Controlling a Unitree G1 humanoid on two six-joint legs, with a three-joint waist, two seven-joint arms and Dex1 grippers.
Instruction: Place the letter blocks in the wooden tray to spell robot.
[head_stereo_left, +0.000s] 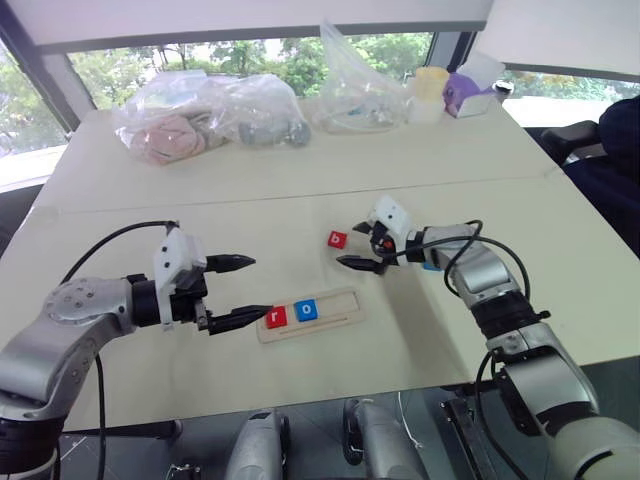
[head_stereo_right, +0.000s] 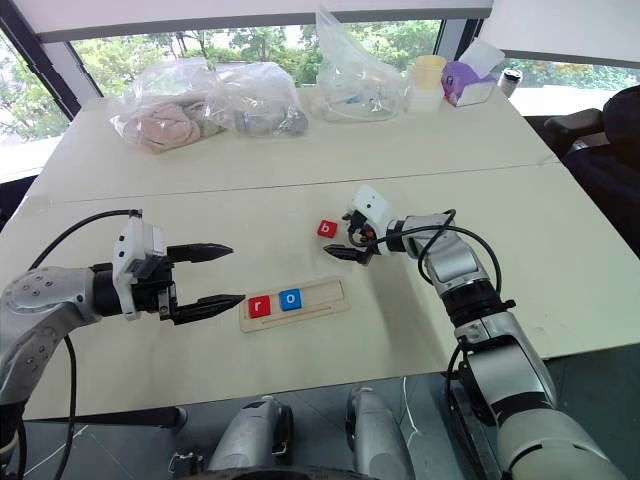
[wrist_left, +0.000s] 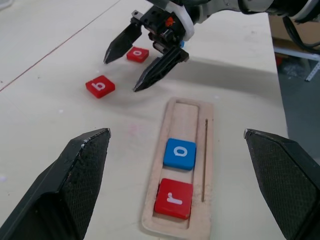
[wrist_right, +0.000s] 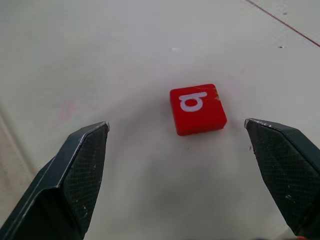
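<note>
Both head views look down across the table (head_stereo_left: 300, 180); wrist views sit close, sharing the red b block (wrist_right: 197, 109).

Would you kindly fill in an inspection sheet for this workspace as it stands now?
Surface: pale table, a seam across it.
Job's things: wooden tray holds red r, then blue o; the other slots empty. Red b and a second red tile lie loose on the table beyond the tray.
Clutter: plastic bags, a cup, a tissue box at the far edge.
Grippers: left gripper open beside the tray's r end; right gripper open, near b.
Cables: black ones along both arms.
Surroundings: windows, trees outside.
</note>
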